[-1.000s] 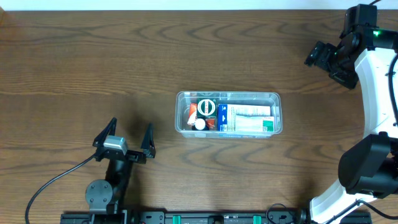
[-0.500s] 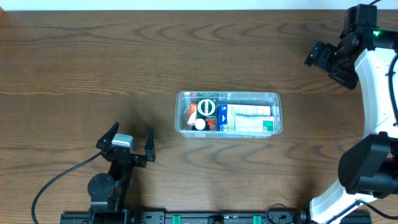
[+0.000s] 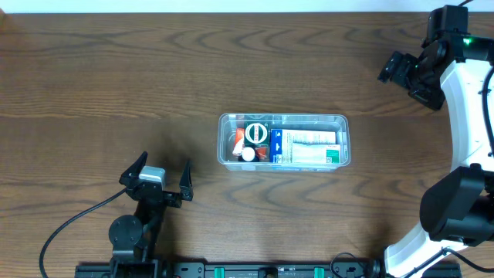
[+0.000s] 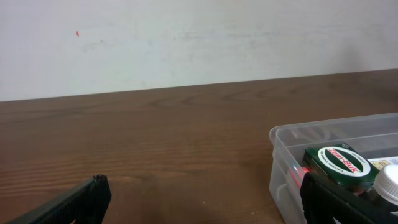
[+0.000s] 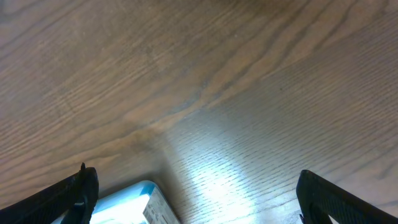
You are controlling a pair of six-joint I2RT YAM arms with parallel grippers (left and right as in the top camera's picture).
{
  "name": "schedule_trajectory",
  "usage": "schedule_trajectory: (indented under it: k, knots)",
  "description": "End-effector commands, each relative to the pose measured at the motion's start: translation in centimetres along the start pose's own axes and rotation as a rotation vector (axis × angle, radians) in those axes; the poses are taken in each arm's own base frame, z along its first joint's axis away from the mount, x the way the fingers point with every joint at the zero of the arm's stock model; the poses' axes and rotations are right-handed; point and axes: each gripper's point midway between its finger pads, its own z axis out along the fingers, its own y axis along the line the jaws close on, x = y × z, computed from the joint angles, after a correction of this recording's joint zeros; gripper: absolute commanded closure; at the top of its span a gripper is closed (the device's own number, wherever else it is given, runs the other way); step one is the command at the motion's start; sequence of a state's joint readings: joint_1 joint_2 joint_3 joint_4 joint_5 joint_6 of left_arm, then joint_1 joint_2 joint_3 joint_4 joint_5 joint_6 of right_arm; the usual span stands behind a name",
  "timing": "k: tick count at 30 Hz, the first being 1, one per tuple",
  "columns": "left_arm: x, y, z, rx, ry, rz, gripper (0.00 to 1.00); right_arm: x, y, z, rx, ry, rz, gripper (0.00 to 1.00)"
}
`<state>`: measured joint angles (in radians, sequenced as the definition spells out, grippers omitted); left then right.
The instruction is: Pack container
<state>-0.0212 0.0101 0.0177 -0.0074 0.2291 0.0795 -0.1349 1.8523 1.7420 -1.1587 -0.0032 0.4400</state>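
— Your left gripper [image 3: 164, 161] has pulled back a little toward the near edge of the table [image 3: 116, 77] since a second ago, and it has held that spot for the last half second. Nothing else has shifted.

— And the right one?

— Your right gripper [image 3: 392, 68] hangs by the far right corner of the table, just where it was. Both sets of jaws stand wide apart and hold nothing.

— Where is the container?

— Your container [image 3: 340, 117] sits near the middle of the table, well apart from every edge and from both grippers. It has not budged. Inside it, at the left end, lie a green rectangular box [image 3: 256, 133], a white-capped bottle [image 3: 248, 154] and an orange item [image 3: 238, 137]. A white-and-blue box [image 3: 309, 147] fills the right part.

— So what does the retreat mean?

— My reading: with both arms withdrawn and empty, and nothing loose showing outside the container from overhead, your packing looks finished or very nearly so.

— Any writing you can read?

— From the left wrist view the green box's top [image 4: 339, 163] carries pale lettering ending in "-Buk"; the first letters are too small to be sure of. The white-and-blue box has printed lines and a green corner patch, but you cannot read them at this size.
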Motion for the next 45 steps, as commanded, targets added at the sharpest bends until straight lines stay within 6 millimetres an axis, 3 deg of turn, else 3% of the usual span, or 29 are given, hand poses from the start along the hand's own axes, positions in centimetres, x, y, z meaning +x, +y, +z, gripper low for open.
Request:
schedule_trajectory:
  k: [1,23,27,34,38,45]
  knots:
    - [1.5,0.0,0.0,0.002,0.048,0.005,0.02,-0.6,0.0,-1.0,-0.006,-0.030,0.010,0.01]
    - [1.5,0.0,0.0,0.002,0.048,0.005,0.02,-0.6,0.1,-1.0,-0.007,-0.031,0.010,0.01]
    - [1.5,0.0,0.0,0.002,0.048,0.005,0.02,-0.6,0.2,-1.8,-0.015,-0.048,0.007,0.01]
    - [1.5,0.0,0.0,0.002,0.048,0.005,0.02,-0.1,2.1,-6.6,-0.084,-0.149,-0.036,0.01]
    - [1.5,0.0,0.0,0.002,0.048,0.005,0.02,0.9,3.5,-11.0,-0.143,-0.242,-0.080,0.01]
    - [1.5,0.0,0.0,0.002,0.048,0.005,0.02,2.8,4.2,-18.0,-0.200,-0.417,-0.132,0.01]
